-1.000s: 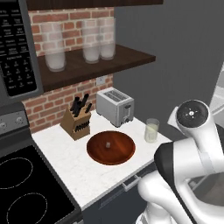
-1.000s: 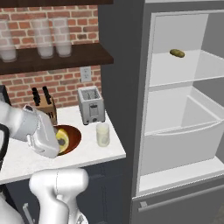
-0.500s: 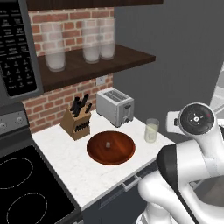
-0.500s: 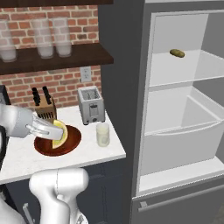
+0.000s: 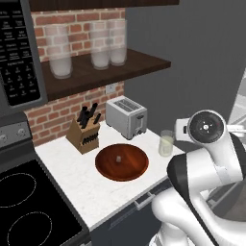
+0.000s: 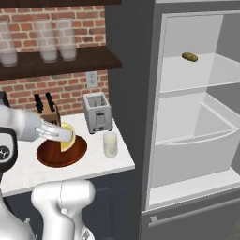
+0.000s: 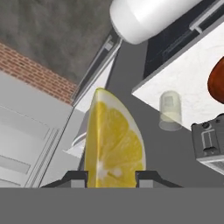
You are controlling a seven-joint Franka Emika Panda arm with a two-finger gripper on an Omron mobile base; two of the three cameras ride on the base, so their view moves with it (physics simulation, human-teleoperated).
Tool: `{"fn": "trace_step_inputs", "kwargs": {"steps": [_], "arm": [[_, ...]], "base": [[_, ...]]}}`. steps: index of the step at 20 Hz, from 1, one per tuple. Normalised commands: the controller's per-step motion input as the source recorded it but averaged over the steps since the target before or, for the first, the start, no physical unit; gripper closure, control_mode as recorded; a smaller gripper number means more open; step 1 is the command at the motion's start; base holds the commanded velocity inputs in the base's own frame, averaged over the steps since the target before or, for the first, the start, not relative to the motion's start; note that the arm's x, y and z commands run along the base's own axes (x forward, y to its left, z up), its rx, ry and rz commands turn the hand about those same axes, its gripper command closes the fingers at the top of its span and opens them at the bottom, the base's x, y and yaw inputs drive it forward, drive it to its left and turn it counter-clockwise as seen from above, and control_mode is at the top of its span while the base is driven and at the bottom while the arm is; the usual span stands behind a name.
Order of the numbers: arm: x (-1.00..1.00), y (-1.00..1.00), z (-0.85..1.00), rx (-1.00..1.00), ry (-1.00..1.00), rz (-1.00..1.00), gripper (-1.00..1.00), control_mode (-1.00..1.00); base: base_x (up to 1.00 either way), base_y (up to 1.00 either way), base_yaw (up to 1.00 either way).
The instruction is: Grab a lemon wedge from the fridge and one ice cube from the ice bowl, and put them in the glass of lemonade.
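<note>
White counter (image 5: pixel 72 178), ice bowl (image 5: pixel 121 162), glass of lemonade (image 5: pixel 166 143), toaster (image 5: pixel 126 116), seemingly knife block (image 5: pixel 84 132)

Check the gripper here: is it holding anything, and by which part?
Yes. The gripper holds the lemon wedge around its middle, one finger on the cut side, the other on the rind, its pointed tip sticking out beyond.
</note>
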Motion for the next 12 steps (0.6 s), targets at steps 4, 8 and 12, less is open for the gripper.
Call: {"fn": "trace_step_inputs", "kwargs": {"steps": [4,8,12], "arm": [[0.43,0.00,-0.34,0.00,-0.19,-0.03,1.00,-1.00],[0.43,-0.13,-0.33,0.00,-0.21,-0.05,1.00,-1.00],[0.29,-0.26,-0.33,0.00,-0.18,-0.04,1.00,-1.00]], "base": [[0.00,0.00,0.00],[0.00,0.00,0.00],[0.00,0.00,0.00]]}}
